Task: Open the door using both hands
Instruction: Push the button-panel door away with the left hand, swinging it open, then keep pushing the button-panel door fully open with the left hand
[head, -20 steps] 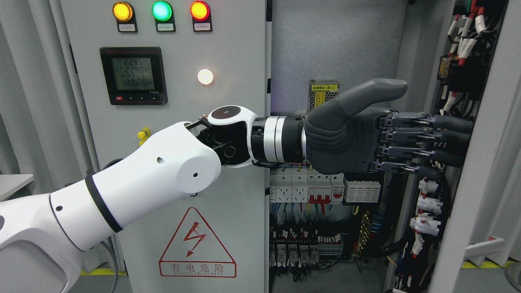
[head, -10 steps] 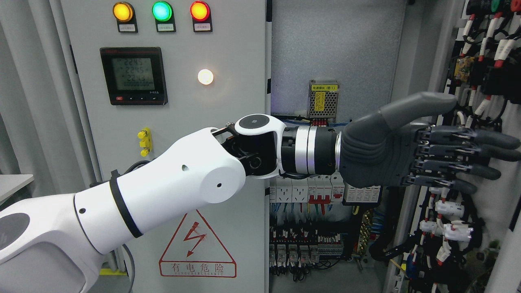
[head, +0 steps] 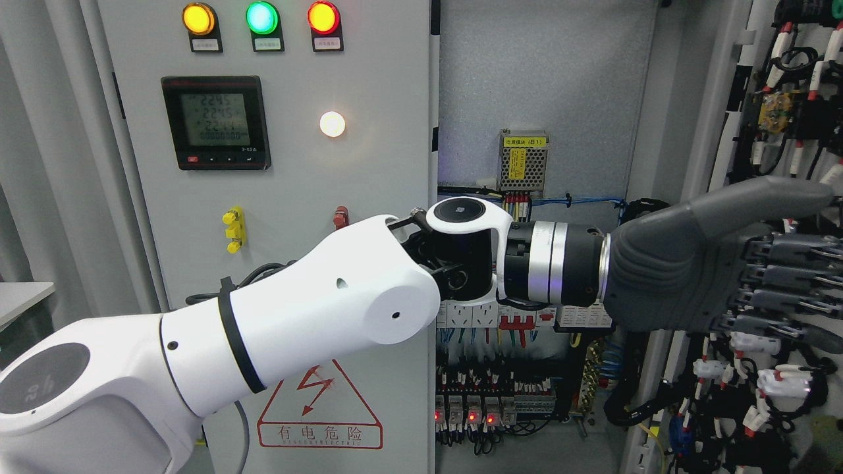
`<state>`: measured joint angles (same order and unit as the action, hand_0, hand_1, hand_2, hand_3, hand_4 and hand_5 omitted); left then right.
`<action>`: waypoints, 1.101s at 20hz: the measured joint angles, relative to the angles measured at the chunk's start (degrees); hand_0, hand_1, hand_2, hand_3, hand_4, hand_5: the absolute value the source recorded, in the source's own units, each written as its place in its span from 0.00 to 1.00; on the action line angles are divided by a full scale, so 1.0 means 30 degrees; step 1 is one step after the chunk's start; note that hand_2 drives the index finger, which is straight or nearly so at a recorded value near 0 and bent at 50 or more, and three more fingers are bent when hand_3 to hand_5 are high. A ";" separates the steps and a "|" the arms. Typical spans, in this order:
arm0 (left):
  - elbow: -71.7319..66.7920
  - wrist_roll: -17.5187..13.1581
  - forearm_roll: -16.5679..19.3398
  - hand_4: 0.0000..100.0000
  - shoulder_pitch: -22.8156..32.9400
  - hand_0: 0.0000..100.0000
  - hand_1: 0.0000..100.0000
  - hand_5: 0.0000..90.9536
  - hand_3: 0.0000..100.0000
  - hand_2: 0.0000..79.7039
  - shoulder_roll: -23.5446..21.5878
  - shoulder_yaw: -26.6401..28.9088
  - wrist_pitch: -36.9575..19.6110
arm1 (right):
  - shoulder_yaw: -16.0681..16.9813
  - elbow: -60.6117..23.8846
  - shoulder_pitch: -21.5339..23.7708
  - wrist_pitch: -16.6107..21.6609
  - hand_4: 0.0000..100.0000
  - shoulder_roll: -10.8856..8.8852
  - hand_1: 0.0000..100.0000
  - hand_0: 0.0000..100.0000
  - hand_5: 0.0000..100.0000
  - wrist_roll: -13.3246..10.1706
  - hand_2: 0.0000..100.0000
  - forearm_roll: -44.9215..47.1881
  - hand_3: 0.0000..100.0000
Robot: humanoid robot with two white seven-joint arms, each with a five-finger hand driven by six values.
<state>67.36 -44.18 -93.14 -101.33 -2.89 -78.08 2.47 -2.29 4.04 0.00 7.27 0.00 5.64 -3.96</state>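
Observation:
My left arm (head: 329, 329) comes in from the lower left and reaches across the cabinet opening to the right door (head: 790, 85). That door is swung far out to the right, and its inner face with wires and red-capped terminals shows. My left hand (head: 790, 263) is open, with its grey fingers (head: 784, 276) stretched flat against the door's inner face and the thumb (head: 757, 197) pointing right. The fingertips run off the right edge. The left door (head: 369, 79) is closed. My right hand is out of view.
The left door carries yellow, green and red lamps (head: 261, 18), a digital meter (head: 216, 122), a lit white lamp (head: 332, 124) and a red warning triangle (head: 319, 411). Inside the cabinet are a grey back plate (head: 540, 66), a small power supply (head: 525, 161) and rows of breakers (head: 474, 401).
My left arm has stretched further right and a little lower, pushing the right door wider open. The door's inner face has slid toward the picture's right edge.

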 measured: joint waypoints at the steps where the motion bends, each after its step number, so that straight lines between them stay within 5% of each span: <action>1: -0.0014 0.0048 0.0003 0.04 -0.0023 0.30 0.00 0.00 0.03 0.03 0.0096 -0.0009 -0.0021 | 0.0000 0.0000 0.0000 0.0000 0.00 0.0000 0.00 0.22 0.00 0.0002 0.00 0.0000 0.00; 22: -0.0076 0.1927 -0.0038 0.04 -0.0187 0.30 0.00 0.00 0.03 0.03 0.0833 -0.0088 -0.0107 | 0.0001 0.0000 0.0000 0.0000 0.00 0.0000 0.00 0.22 0.00 -0.0022 0.00 0.0000 0.00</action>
<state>67.13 -38.40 -93.26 -101.89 -0.39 -78.34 2.15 -2.28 4.04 0.00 7.27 0.00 5.57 -3.95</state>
